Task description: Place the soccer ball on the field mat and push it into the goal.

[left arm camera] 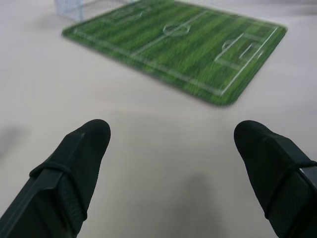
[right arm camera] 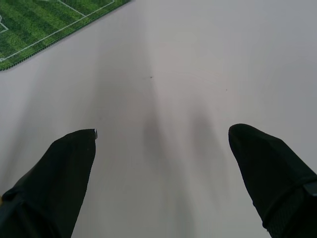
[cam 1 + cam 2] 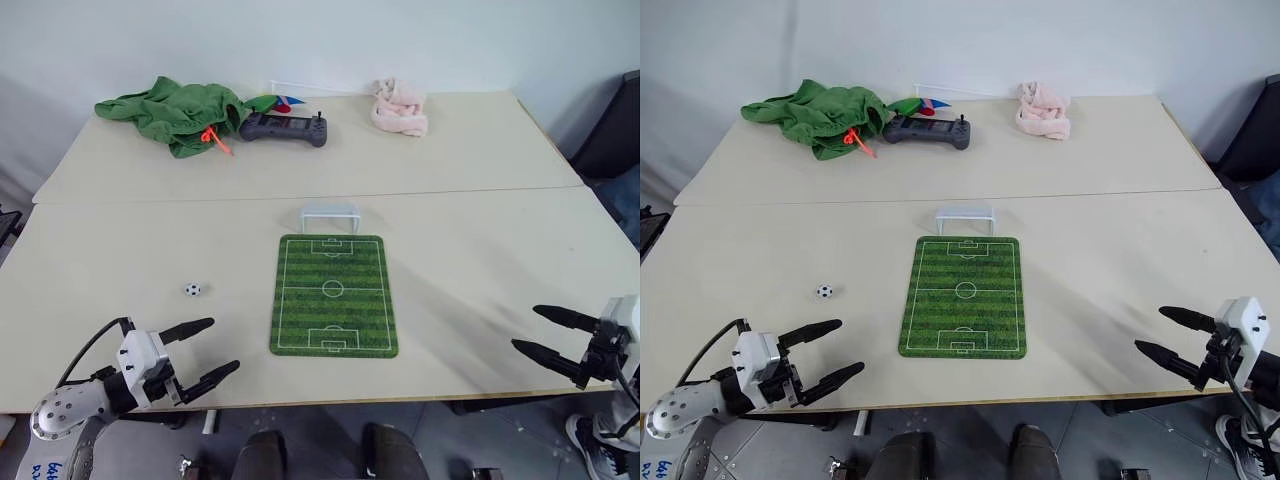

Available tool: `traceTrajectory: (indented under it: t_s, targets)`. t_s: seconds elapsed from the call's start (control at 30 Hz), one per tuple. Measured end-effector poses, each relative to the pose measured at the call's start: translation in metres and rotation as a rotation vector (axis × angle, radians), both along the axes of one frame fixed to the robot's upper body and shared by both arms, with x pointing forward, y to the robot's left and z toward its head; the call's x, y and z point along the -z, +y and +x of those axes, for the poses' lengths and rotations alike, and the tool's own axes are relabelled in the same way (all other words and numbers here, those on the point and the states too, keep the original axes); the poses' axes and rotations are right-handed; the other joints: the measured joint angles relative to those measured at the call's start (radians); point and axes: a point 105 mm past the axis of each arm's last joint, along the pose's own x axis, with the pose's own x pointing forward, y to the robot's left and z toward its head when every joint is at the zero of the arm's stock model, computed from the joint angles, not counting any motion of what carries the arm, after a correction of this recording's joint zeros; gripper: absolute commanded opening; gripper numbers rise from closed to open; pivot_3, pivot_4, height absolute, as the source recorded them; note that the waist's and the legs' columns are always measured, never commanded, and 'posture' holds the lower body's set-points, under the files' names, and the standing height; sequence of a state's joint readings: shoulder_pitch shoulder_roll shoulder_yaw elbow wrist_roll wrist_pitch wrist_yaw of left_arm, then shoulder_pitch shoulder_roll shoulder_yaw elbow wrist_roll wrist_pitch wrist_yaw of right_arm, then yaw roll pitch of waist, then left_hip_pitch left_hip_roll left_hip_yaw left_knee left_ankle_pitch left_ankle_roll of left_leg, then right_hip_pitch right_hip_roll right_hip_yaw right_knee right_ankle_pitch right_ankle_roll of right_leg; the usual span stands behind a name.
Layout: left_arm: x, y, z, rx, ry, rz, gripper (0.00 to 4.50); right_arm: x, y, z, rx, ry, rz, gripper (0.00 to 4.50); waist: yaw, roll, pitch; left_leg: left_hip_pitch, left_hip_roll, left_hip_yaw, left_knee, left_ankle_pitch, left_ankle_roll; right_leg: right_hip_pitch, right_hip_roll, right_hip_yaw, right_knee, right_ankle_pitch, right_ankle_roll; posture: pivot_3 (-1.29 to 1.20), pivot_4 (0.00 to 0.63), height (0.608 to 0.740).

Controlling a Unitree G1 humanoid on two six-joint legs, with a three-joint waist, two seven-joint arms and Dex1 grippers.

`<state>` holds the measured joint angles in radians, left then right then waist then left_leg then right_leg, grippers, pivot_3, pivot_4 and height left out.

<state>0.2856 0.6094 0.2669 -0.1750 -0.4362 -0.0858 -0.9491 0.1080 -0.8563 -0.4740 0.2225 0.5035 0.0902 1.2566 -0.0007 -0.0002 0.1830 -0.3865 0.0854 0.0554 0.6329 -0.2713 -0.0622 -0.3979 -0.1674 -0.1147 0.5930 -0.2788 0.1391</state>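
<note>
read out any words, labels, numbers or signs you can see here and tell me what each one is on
No text here reads clearly.
Blue handwriting on the white tag at the near left edge: too cut off to read.
Field mat: white pitch lines only, no words.
Dark controller: any markings too small to read.

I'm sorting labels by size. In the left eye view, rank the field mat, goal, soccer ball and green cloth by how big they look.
1. field mat
2. green cloth, though it lies farther away
3. goal
4. soccer ball

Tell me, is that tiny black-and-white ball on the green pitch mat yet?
Not yet. The tiny black-and-white ball rests on the bare beige table, left of the green striped pitch mat.
</note>
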Motion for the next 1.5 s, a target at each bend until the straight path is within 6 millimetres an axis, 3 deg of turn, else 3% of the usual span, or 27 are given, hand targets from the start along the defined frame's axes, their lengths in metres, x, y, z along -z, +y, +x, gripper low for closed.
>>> traceTrajectory:
  t_s: [0.13,0.23,0.57,0.8,1.13,1.23,1.5]
  targets:
    - [-0.008,-0.001,0.000,0.007,-0.030,-0.011,4.46,-0.003,0.000,0.007,-0.006,-0.013,0.010,4.50,0.000,0.000,0.000,0.000,0.000,0.000,0.000,0.000,0.000,0.000,0.000,0.000,0.000,0.000,0.000,0.00,0.150,0.740]
    - [-0.024,-0.001,0.008,-0.017,-0.097,-0.028,4.46,-0.006,0.004,0.011,-0.035,-0.020,0.018,4.50,0.001,0.000,0.000,0.000,0.000,0.000,0.000,0.000,0.000,0.000,0.000,0.000,0.000,0.000,0.000,0.00,0.150,0.740]
    - [-0.047,0.033,0.061,-0.346,-0.096,-0.083,4.46,-0.032,0.030,0.017,-0.187,-0.057,0.066,4.50,0.004,0.000,0.000,0.000,0.000,0.000,0.002,0.000,0.000,0.000,0.001,0.002,0.002,0.003,0.001,0.00,0.150,0.740]
    - [-0.032,0.043,0.094,-0.453,0.017,-0.081,4.46,-0.039,0.042,0.020,-0.222,-0.069,0.065,4.50,0.005,0.000,0.000,0.000,0.000,0.000,0.002,0.000,0.000,0.000,0.001,0.002,0.003,0.003,0.002,0.00,0.150,0.740]
    - [-0.006,0.046,0.084,-0.474,0.166,-0.057,4.46,-0.033,0.041,0.009,-0.187,-0.047,0.050,4.50,0.004,-0.001,0.000,0.000,0.000,0.001,0.003,0.000,0.000,0.000,0.001,0.003,0.002,0.004,0.002,0.00,0.150,0.740]
    - [-0.005,0.046,0.084,-0.469,0.159,-0.035,3.88,-0.031,0.041,0.009,-0.181,-0.042,0.051,4.50,0.004,-0.001,0.000,0.000,0.000,0.001,0.003,0.000,0.000,0.000,0.001,0.003,0.002,0.004,0.001,0.00,0.150,0.740]
    - [-0.003,0.045,0.087,-0.427,0.134,0.000,1.40,-0.035,0.042,0.011,-0.179,-0.056,0.050,4.50,0.006,0.000,0.000,0.000,0.000,0.001,0.002,0.000,0.000,0.000,0.001,0.003,0.002,0.004,0.001,0.00,0.150,0.740]
